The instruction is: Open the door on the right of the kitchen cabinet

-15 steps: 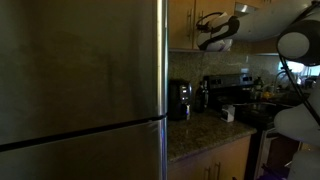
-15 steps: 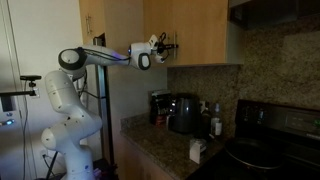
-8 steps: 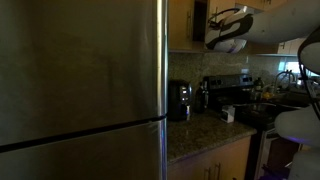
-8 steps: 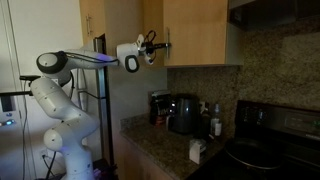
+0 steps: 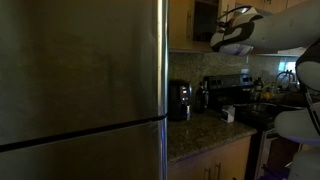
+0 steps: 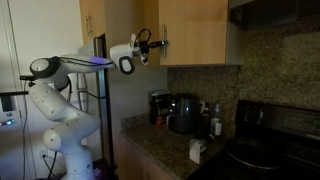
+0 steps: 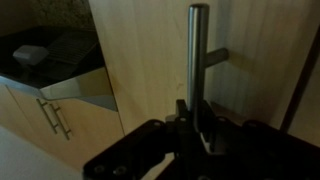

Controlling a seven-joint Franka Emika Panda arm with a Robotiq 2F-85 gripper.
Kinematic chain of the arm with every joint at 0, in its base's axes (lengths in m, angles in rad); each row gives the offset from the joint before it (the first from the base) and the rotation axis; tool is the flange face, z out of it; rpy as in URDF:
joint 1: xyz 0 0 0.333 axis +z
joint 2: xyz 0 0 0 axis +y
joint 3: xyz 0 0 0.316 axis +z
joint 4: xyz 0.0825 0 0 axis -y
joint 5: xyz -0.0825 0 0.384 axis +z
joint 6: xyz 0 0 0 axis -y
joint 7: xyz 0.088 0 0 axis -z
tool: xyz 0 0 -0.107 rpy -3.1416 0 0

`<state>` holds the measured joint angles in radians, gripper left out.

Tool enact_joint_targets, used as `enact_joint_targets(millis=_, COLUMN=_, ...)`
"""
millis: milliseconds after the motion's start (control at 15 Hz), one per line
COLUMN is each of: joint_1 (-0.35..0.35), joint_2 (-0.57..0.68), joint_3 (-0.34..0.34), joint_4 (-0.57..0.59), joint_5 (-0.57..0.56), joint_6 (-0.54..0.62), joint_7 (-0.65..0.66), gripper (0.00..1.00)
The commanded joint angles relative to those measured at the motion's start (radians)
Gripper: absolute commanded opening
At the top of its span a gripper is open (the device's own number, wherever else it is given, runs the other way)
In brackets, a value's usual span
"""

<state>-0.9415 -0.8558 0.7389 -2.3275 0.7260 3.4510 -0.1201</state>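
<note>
Done so far: We judge the task well under way. The tall flat honey-brown wooden door (image 6: 195, 30) stands swung partly out from the honey-brown wooden kitchen cabinet (image 6: 92, 20). In an exterior view a dark gap (image 5: 204, 20) shows beside the closed twin panel (image 5: 180, 20); we take it for the cabinet's inside.

Left to do: The gap looks modest to us, so we think the door needs a wider swing on its right-hand hinges before it counts as open. After that the gripper has to let go.

Gripper: The gripper (image 7: 196, 118) is closed around the slim vertical silver bar handle (image 7: 198, 50), near the middle of the bar, with a finger on either side of it.

Door relative to gripper: In the wrist view the door's pale wood face fills the space straight ahead of the gripper. The handle stands upright just in front of that face, on a short crosswise post.

Door's place: It hangs on the right half of the cabinet front, high above the dark granite counter (image 6: 160, 148). Its handle edge faces the middle of the cabinet.
</note>
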Motion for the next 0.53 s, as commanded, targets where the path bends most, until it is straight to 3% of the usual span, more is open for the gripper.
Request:
enact_joint_targets(millis=0, joint_1=-0.022, joint_2=-0.136, joint_3=-0.095, joint_4=-0.128, joint_5=0.067, joint_6=0.009, joint_7=0.002, gripper=0.0)
enact_joint_targets(millis=267, joint_1=-0.072, joint_2=-0.19, joint_3=-0.088, joint_4=-0.145, joint_5=0.076, joint_6=-0.036, joint_7=-0.007, gripper=0.0)
enact_joint_targets(millis=333, joint_1=-0.007, joint_2=-0.116, joint_3=-0.077, joint_4=-0.096, joint_5=-0.093, joint_6=-0.054, joint_7=0.069, gripper=0.01)
enact_joint_targets(millis=467, joint_1=-0.015, joint_2=-0.128, joint_3=-0.077, joint_4=-0.102, joint_5=-0.089, joint_6=-0.057, joint_7=0.069, gripper=0.01)
